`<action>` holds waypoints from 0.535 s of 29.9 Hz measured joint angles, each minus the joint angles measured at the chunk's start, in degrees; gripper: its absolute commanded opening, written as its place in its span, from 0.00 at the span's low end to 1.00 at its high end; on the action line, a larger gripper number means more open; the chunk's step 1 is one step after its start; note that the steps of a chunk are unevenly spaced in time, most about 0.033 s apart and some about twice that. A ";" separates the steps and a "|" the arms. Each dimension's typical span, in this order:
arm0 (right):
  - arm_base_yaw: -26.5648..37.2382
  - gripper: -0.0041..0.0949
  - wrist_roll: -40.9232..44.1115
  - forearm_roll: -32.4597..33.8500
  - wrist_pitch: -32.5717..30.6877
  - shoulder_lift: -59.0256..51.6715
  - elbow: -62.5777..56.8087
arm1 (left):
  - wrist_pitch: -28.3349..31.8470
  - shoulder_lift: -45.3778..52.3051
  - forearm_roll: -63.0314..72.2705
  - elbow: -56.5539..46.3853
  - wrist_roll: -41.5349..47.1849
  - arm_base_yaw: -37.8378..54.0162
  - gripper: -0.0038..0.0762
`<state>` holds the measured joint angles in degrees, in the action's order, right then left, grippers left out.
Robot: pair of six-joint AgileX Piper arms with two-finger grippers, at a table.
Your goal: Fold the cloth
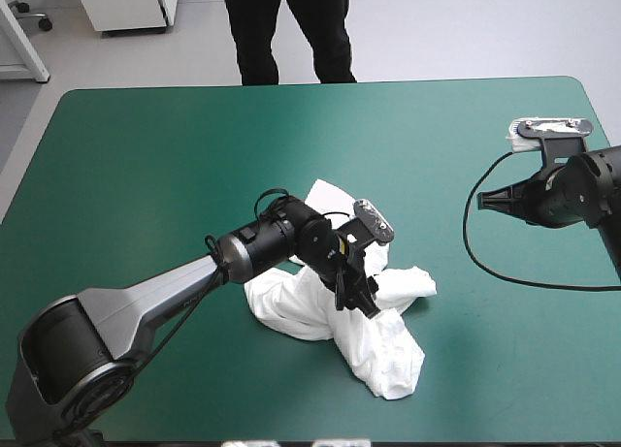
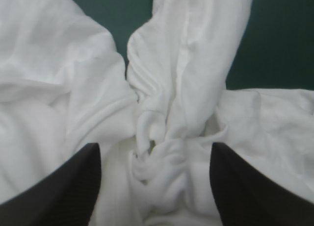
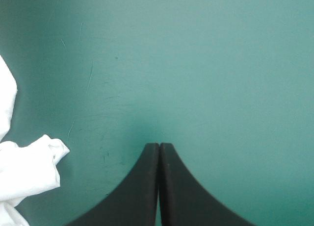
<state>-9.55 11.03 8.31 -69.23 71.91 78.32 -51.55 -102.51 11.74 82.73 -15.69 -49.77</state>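
T-shirt (image 1: 388,355): white, crumpled heap, not spread, no tidy folds. Lies on counter (image 1: 175,146) w/ teal-green cover, approx mid-width, nearer the near edge than the far one. High view: heap has several lobes: a flat flap pointing to far side, a small bunched lobe toward the right arm's side, a long thick lobe running toward near edge, a rounded mass under the left arm. Arm on that side has its left claw (image 1: 356,300) down on the heap's middle, pointing into the cloth. Left wrist view: black fingers (image 2: 68,187) stand wide apart; betw. them a twisted knot of cloth, w/ a thick rolled band running ahead from it & looser creased sheets either side; cover shows ahead in gaps betw. lobes. Fabric not pinched; whether tips touch it, can't tell. Other side: right claw (image 1: 483,201) well apart from T-shirt, over bare cover near the right edge, pointing toward the heap. Right wrist view: its fingers (image 3: 142,187) meet in one pointed arch, nothing betw. them; a rounded corner of the T-shirt lies on the cover ahead & to one side.
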 measured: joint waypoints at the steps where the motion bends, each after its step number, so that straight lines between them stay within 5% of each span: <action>1: 0.00 0.04 0.00 0.00 -0.13 0.00 0.00 | -1.32 0.19 -0.34 1.20 0.80 0.47 0.56; 16: 0.00 0.04 0.00 -0.24 -0.46 0.00 0.00 | -18.62 10.18 -13.31 3.76 10.64 18.20 0.55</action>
<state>-9.55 11.03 8.07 -69.69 71.91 78.32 -70.17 -92.32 -1.57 86.48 -5.05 -31.58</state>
